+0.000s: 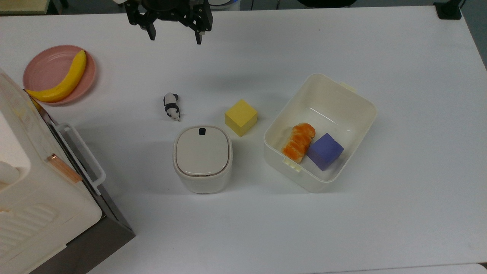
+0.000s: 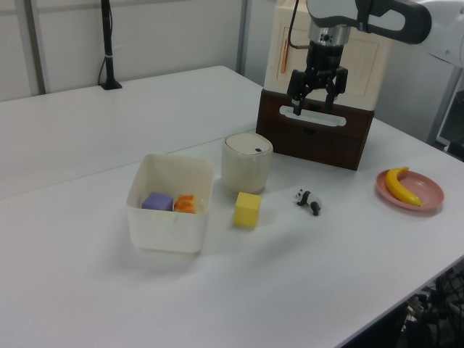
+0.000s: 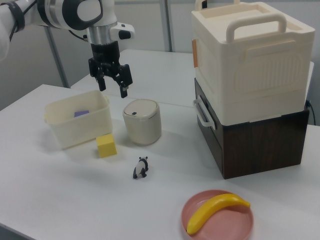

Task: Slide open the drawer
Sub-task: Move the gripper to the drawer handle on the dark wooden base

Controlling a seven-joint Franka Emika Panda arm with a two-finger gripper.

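The black two-finger hand hangs spread and empty above the white counter, well apart from the dark brown wooden drawer, shut.

Lab: white table, toy props.
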